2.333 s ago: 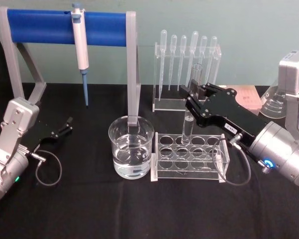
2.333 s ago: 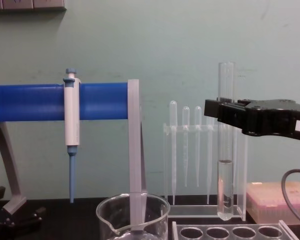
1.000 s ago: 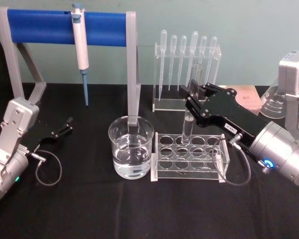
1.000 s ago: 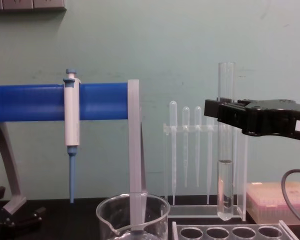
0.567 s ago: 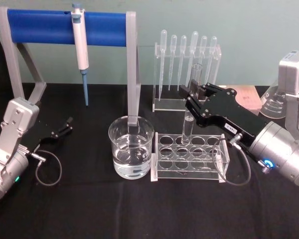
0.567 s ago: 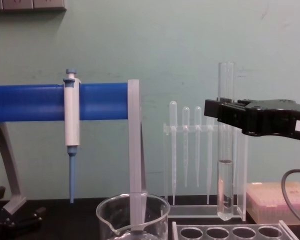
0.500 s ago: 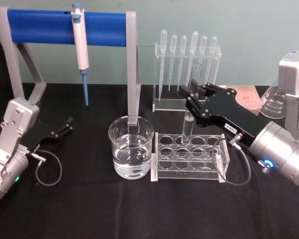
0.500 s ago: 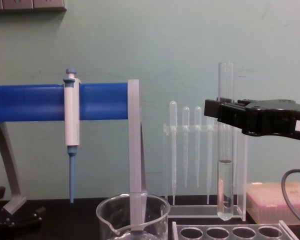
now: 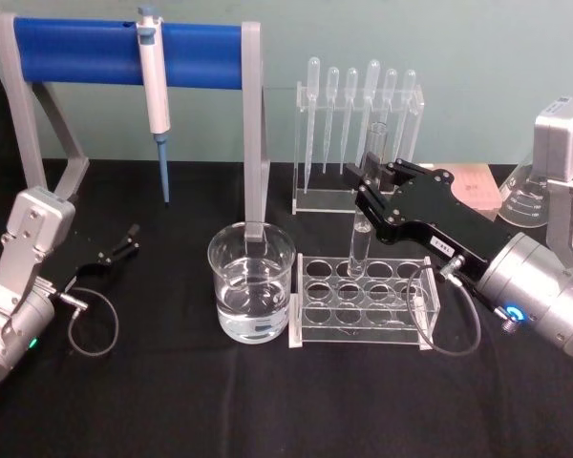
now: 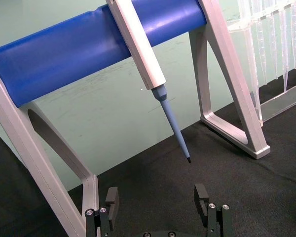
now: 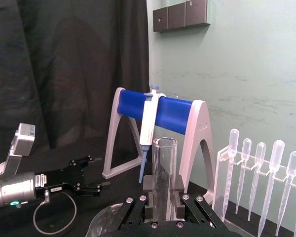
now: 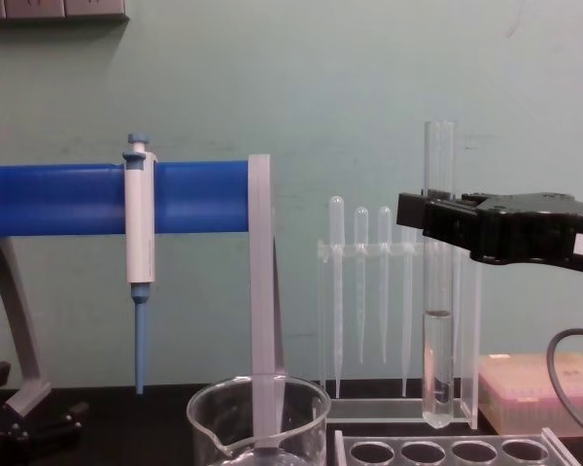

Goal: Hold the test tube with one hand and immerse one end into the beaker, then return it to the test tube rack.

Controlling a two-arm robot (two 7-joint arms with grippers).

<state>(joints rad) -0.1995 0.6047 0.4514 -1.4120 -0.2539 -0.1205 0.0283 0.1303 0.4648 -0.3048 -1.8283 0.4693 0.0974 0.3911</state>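
Test tube, liquid at bottom

Black: my right gripper (small white label, silver arm), my left gripper, plain table. Clear, unmarked: test tube, beaker, rack. Translucent: pipettes. White with blue tip: pipettor. Blue on grey legs: stand bar. Pale green: wall. Pale pink: box.

Upright test tube, gripped by right pincer above rack, beside water-filled beaker.
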